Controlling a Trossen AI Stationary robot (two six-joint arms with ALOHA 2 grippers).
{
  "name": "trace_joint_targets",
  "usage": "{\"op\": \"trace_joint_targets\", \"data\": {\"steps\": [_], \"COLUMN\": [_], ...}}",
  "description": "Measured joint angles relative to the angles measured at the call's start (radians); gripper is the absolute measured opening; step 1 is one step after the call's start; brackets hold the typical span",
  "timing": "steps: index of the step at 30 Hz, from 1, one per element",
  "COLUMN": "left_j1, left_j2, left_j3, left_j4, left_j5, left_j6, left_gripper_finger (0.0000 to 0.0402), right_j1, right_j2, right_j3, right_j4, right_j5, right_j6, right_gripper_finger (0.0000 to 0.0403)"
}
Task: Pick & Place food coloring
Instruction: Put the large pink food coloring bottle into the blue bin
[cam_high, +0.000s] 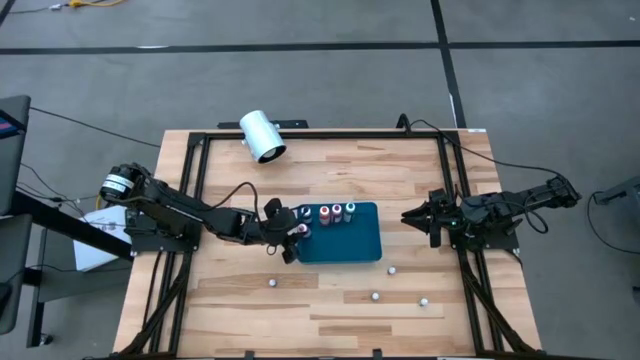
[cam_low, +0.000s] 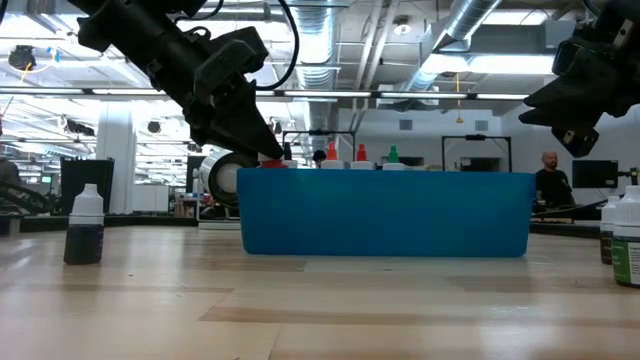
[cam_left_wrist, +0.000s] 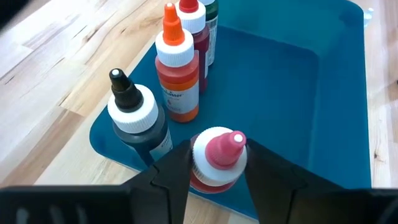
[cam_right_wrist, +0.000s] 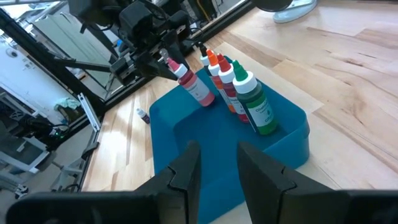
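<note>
Over the teal tray (cam_high: 350, 245), the left pincer (cam_left_wrist: 217, 165) pinches a pink-capped bottle (cam_left_wrist: 214, 163), its lower body hidden.

The orange bottle (cam_left_wrist: 179, 74) bears a printed label, but its words are too small to read.

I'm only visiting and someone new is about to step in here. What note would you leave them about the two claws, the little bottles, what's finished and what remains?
Left gripper: closed on a pink-capped bottle, tilted over the teal tray's left end.
Right gripper: empty, waiting just right of the tray; fingers a little apart.
Done: four bottles stand in a row inside the tray.
Left: set the held bottle down, then fetch four loose bottles on the table in front of the tray.
</note>
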Motion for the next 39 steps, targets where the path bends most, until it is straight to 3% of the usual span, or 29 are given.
{"op": "trace_joint_targets", "data": {"steps": [6, 13, 25, 39], "left_j1": [0.022, 0.049, 0.049, 0.050], "left_j2": [0.000, 0.000, 0.000, 0.000], "left_j3": [0.000, 0.000, 0.000, 0.000], "left_j4": [0.000, 0.001, 0.003, 0.004], "left_j5": [0.005, 0.084, 0.099, 0.102], "left_j6": [0.000, 0.001, 0.020, 0.020], "left_gripper_finger": [0.0135, 0.0135, 0.0137, 0.0181], "right_j1": [0.000, 0.000, 0.000, 0.000], "right_j2": [0.000, 0.000, 0.000, 0.000], "right_j3": [0.000, 0.000, 0.000, 0.000], "right_j4": [0.000, 0.000, 0.000, 0.000], "right_j5": [0.000, 0.000, 0.000, 0.000], "right_j6": [0.000, 0.000, 0.000, 0.003], "right_gripper_finger": [0.0092, 0.0092, 0.0092, 0.0092]}}
